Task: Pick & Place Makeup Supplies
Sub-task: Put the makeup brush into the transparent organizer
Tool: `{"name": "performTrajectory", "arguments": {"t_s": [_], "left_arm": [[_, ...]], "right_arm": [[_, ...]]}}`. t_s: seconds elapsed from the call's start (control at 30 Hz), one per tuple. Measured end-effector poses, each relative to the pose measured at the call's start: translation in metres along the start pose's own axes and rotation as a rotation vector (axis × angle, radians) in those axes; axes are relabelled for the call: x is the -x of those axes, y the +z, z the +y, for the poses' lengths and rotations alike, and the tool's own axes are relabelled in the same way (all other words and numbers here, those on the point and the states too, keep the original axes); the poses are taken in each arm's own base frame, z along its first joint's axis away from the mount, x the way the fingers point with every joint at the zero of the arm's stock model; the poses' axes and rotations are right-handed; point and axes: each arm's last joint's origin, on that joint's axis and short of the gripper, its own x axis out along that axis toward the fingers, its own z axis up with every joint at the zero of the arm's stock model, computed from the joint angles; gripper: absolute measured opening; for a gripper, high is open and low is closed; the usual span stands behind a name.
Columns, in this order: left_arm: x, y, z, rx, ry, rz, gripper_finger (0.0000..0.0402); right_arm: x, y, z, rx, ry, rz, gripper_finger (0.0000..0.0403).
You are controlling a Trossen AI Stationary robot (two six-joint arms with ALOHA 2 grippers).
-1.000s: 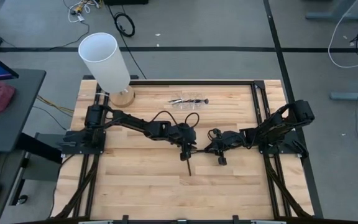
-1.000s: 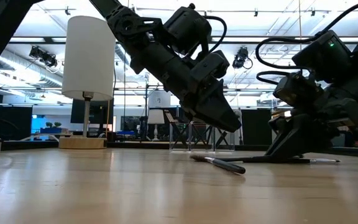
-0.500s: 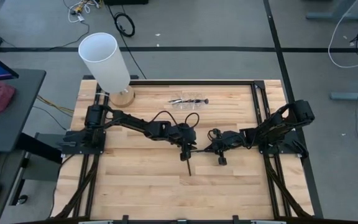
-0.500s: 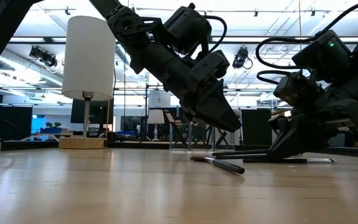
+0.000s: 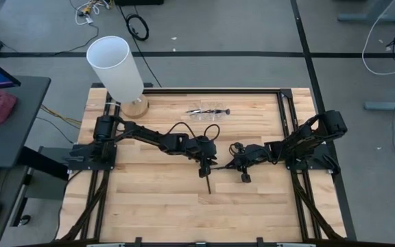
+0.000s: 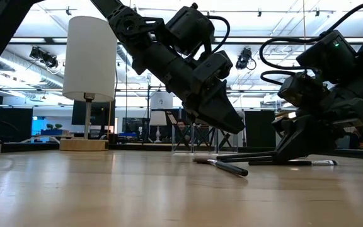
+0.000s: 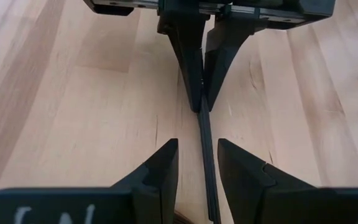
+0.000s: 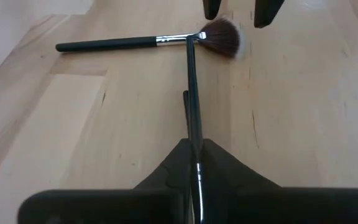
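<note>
Pale wooden tabletop [image 5: 149,199], lab floor and cables beyond: the right gripper [image 8: 191,163] is clenched on a thin brush [image 8: 190,93], its long axis pointing toward the left gripper [image 5: 205,167] at nine o'clock. That gripper hangs spread around the same brush. A second, fluffy brush [image 8: 160,41] lies crosswise nearby.

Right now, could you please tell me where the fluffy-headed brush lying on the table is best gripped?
Probably take the fluffy-headed brush midway along its black handle, coming straight down with the jaws across it. It lies flat and that stretch is clear; the thin brush in the right gripper crosses its ferrule end.
</note>
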Motion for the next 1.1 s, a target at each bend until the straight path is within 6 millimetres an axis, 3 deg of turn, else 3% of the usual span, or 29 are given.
{"name": "performTrajectory", "arguments": {"t_s": [0.4, 0.73, 1.1], "left_arm": [[-0.001, -0.001, -0.002, -0.003, -0.027, 0.003, 0.0115], [-0.023, -0.008, -0.008, -0.016, -0.061, 0.006, 0.0115], [-0.028, -0.011, -0.004, -0.015, -0.003, 0.006, 0.0115]], "right_arm": [[0.000, 0.000, 0.000, 0.001, 0.000, -0.002, 0.0031], [0.000, 0.001, -0.003, -0.023, -0.012, -0.008, 0.0036], [0.000, 0.002, -0.005, -0.030, -0.021, -0.017, 0.0038]]}}
